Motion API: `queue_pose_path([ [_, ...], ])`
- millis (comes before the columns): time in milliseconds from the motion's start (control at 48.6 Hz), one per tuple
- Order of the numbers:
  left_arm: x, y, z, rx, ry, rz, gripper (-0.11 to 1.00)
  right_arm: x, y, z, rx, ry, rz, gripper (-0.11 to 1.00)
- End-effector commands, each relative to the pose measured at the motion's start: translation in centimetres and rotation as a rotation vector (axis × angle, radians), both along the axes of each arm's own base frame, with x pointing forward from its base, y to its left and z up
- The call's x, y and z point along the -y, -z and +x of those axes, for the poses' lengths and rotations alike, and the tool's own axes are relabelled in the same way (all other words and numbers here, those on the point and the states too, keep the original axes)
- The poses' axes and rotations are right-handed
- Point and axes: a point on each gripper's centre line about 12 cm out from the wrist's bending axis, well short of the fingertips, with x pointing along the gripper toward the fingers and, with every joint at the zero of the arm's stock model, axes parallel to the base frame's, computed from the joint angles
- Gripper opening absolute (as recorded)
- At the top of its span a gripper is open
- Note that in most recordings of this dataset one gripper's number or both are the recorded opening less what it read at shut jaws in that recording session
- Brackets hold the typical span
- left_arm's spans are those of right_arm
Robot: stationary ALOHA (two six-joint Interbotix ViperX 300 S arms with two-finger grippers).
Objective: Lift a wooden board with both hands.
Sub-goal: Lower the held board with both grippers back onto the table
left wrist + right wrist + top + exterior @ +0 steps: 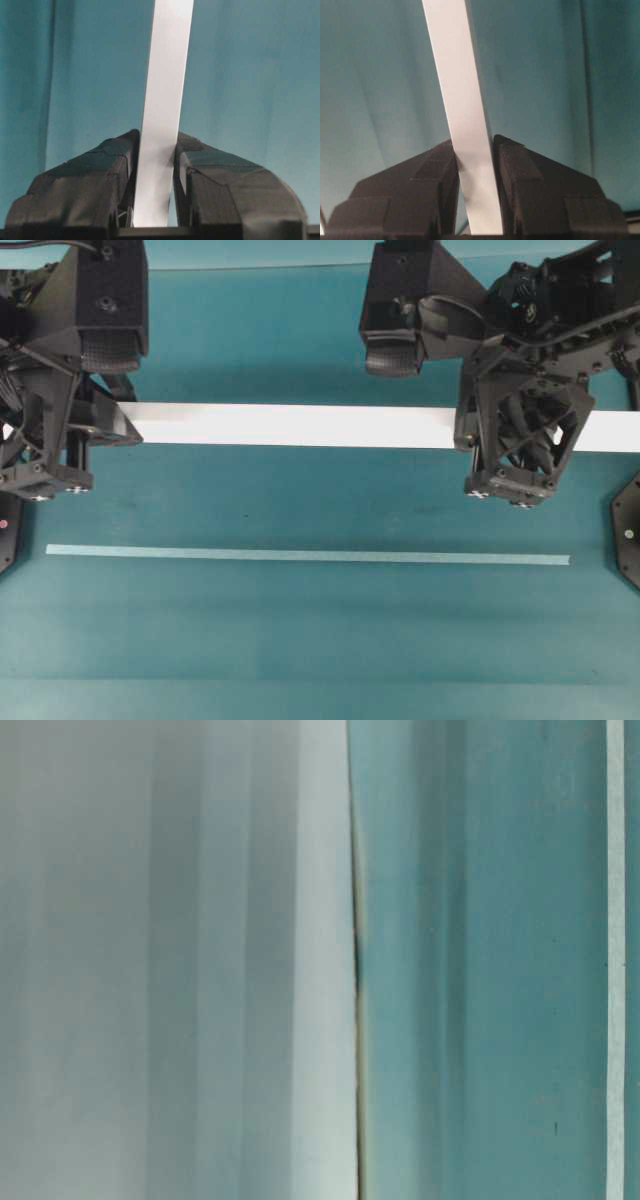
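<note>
The wooden board is a long white plank lying across the overhead view, level, above the teal table. My left gripper is shut on its left end, with the tip out of view. My right gripper is shut on it near the right end. In the left wrist view the board runs straight away between the black pads of the left gripper. The right wrist view shows the board pinched the same way by the right gripper. At table level the board is a blurred pale surface with a dark edge.
A thin pale teal tape strip lies on the table in front of the board, parallel to it, and also shows as tape at table level. Black frame brackets sit at the left edge and right edge.
</note>
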Motion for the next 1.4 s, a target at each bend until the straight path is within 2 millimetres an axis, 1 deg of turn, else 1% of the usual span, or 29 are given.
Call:
queue_pose_path([
  [0, -0.2, -1.6, 0.0, 0.058, -0.026, -0.007, 0.18, 0.2, -1.2, 0.0, 0.048, 0.016, 0.002, 0.22],
  [123, -0.2, -2.0, 0.0, 0.069, -0.034, -0.011, 0.18, 0.2, -1.2, 0.0, 0.048, 0.018, 0.002, 0.22],
  [308, -0.2, -2.0, -0.1, 0.071, -0.034, -0.009, 0.18, 0.2, -1.0, 0.0, 0.045, 0.018, 0.002, 0.22],
  [535, -0.2, -1.8, 0.0, 0.064, -0.034, -0.01, 0.18, 0.2, -0.9, 0.0, 0.038, 0.018, 0.002, 0.22],
  [617, -0.2, -1.4, 0.1, 0.054, -0.033, -0.009, 0.18, 0.2, -0.4, 0.1, 0.025, 0.017, 0.002, 0.22],
  [720, -0.2, -0.5, 0.2, 0.029, -0.031, -0.011, 0.18, 0.2, 1.2, 0.2, -0.025, 0.014, 0.002, 0.22],
  [905, -0.1, 3.5, 0.8, -0.027, -0.037, -0.02, 0.18, 0.1, 6.3, 0.1, -0.153, -0.002, 0.002, 0.22],
  [1090, 0.0, 6.7, 1.3, -0.015, -0.061, -0.035, 0.18, -0.1, 9.9, 0.1, -0.166, -0.006, 0.003, 0.22],
  [1295, 0.0, 10.8, 1.1, -0.068, -0.075, -0.044, 0.18, -0.1, 13.4, -0.2, -0.199, -0.014, 0.003, 0.22],
  [1378, 0.0, 12.0, 1.0, -0.086, -0.076, -0.045, 0.18, -0.1, 14.9, -0.3, -0.207, -0.017, 0.003, 0.22],
])
